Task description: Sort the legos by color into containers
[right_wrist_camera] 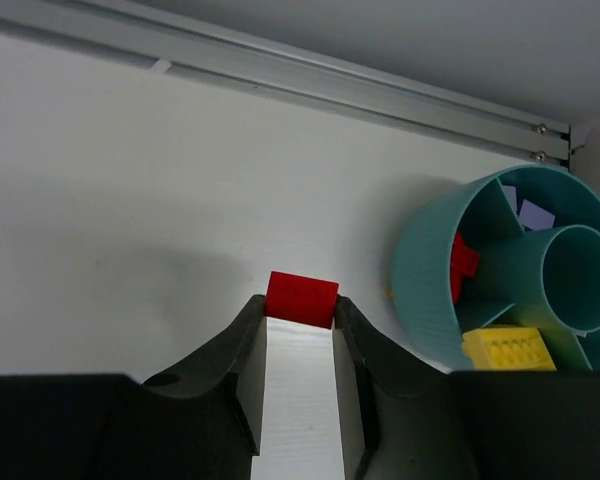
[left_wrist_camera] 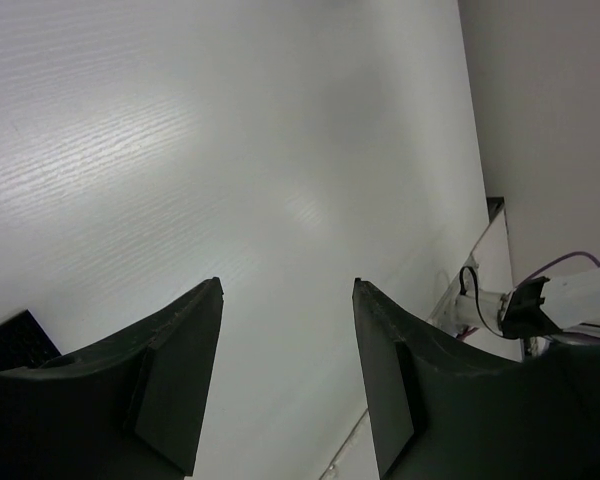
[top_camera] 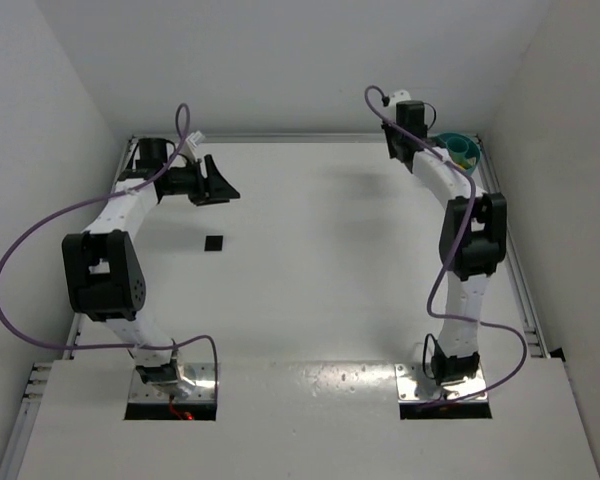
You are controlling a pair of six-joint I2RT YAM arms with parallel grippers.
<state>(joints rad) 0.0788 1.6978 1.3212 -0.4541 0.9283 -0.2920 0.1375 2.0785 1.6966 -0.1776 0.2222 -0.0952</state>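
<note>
My right gripper [right_wrist_camera: 301,303] is shut on a red lego [right_wrist_camera: 301,298], held at its fingertips just left of the teal bowl [right_wrist_camera: 420,270]. The bowl's compartments hold a red lego [right_wrist_camera: 463,262], a yellow lego [right_wrist_camera: 508,347] and a pale purple lego [right_wrist_camera: 534,214]. In the top view the bowl [top_camera: 462,146] sits at the far right corner, with the right gripper [top_camera: 398,148] beside it. A flat black square [top_camera: 214,244] lies on the table near the left arm. My left gripper [top_camera: 216,186] is open and empty above the table; its fingers [left_wrist_camera: 180,385] show only bare table between them.
A metal rail [right_wrist_camera: 310,75] runs along the far table edge behind the bowl. White walls close in the table on the left, far and right sides. The right arm's base [left_wrist_camera: 510,305] shows in the left wrist view.
</note>
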